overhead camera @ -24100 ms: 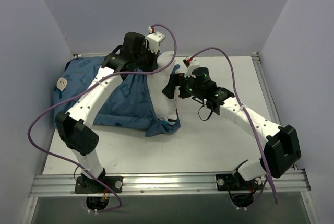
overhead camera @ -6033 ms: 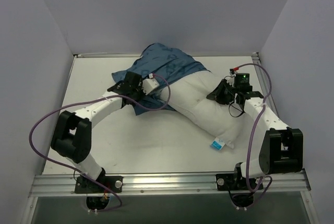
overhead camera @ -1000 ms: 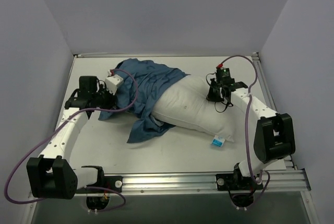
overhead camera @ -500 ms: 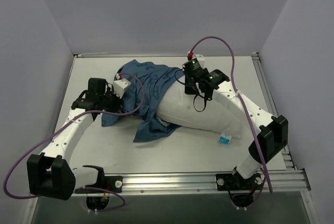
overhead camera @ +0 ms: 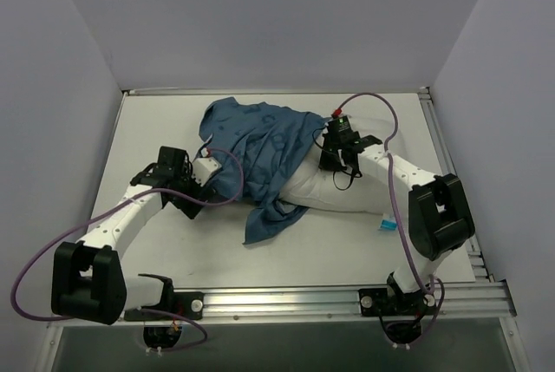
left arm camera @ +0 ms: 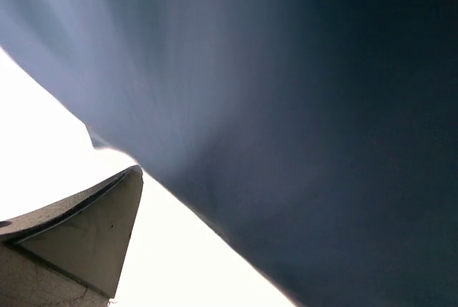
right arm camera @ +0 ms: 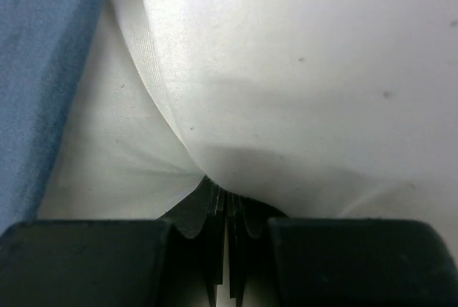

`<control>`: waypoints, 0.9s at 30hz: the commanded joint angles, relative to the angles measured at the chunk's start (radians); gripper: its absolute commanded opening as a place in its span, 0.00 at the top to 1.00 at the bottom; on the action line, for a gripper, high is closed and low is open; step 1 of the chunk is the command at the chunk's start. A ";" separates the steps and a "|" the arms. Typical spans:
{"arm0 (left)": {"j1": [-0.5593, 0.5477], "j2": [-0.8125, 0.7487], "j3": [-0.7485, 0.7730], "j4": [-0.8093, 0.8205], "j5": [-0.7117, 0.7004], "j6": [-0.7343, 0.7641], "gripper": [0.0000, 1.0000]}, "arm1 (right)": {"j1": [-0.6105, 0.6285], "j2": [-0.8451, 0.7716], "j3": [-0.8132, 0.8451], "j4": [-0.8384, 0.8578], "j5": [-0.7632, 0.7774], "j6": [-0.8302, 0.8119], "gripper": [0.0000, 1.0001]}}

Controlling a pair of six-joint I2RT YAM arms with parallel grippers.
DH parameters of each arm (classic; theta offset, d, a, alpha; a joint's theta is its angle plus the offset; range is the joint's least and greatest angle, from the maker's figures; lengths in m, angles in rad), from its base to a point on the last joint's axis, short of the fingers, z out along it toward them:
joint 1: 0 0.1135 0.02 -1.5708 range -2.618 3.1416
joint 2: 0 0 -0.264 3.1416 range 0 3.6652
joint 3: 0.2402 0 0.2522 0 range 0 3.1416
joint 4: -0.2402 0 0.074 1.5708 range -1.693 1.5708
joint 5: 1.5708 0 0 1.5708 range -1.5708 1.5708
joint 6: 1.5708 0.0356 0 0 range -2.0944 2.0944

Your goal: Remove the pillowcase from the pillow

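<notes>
While pillowcase covers left part of pillow, stripping step looks roughly midway. Both lie mid-table. Pillow's right end bare, tag exposed at near-right corner.

Right gripper: fingers pressed together, pinching fold of white pillow cloth just beside case's blue edge.

Left gripper: at case's left edge; wrist view shows blurred blue cloth and one finger; it is open, not gripping.

Next move, as judgement: right anchors pillow, left draws case leftward.

Case as container: pillow partly inside.
</notes>
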 commanded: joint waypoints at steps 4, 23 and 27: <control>0.019 0.041 -0.014 0.094 -0.121 0.055 0.06 | -0.107 0.130 -0.077 -0.131 0.091 -0.117 1.00; 0.015 0.343 0.158 0.563 -0.111 -0.141 0.98 | -0.205 0.148 -0.099 -0.105 0.034 -0.162 1.00; 0.082 0.258 0.161 0.589 -0.137 -0.193 0.98 | -0.252 0.128 -0.125 -0.100 0.030 -0.168 1.00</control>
